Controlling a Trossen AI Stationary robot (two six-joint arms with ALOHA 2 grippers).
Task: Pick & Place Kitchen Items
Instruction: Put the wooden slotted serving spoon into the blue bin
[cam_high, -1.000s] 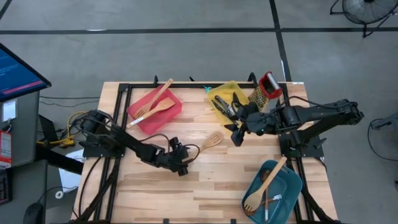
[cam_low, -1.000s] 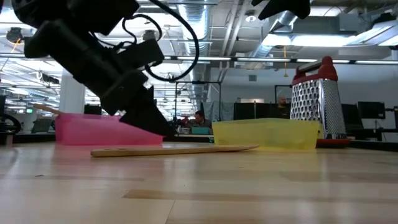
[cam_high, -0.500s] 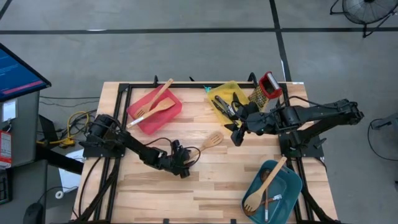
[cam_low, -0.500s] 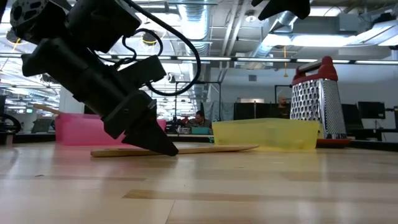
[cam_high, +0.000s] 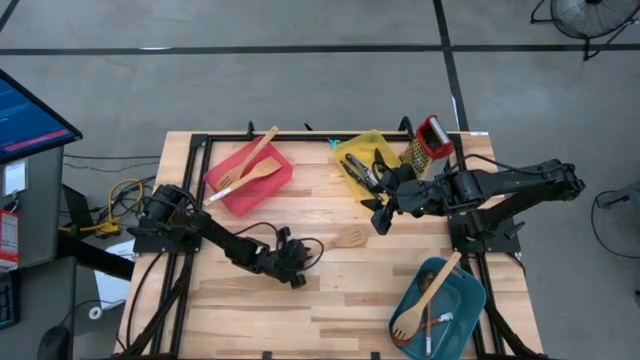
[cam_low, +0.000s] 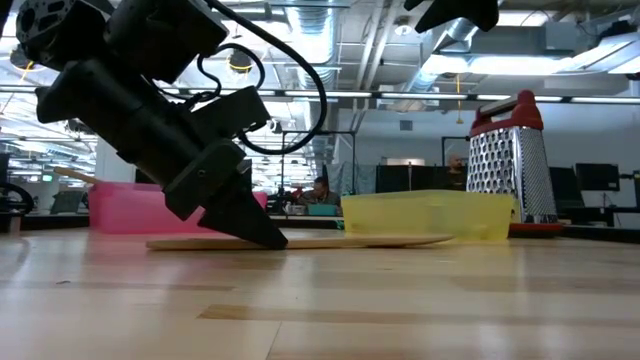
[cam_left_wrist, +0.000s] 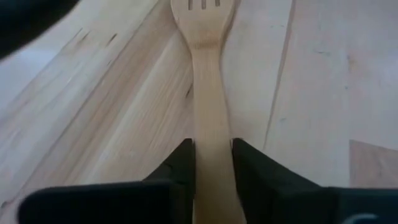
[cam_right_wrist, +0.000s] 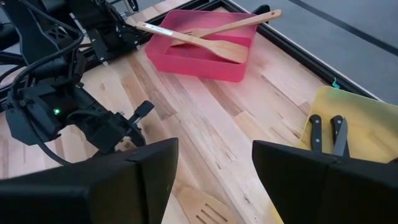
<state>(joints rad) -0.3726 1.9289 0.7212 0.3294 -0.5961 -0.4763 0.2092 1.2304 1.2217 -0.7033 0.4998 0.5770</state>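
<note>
Thing: slotted wooden turner (cam_high: 347, 238) lies flat on the bench, well apart from the red tray (cam_high: 281, 171) | Left pincer (cam_left_wrist: 213, 163) is pinched on its handle | Handling: judged light, stiff, smooth; mid-handle hold suits | Right pincer (cam_high: 379, 217) hangs spread nearby

Table between red tray (cam_high: 262, 188), yellow tray (cam_high: 352, 152) and teal tray (cam_high: 462, 300), partly taken up by the turner and left pincer.

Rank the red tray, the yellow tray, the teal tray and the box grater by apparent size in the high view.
1. teal tray
2. red tray and yellow tray, too alike to split
3. box grater
</note>
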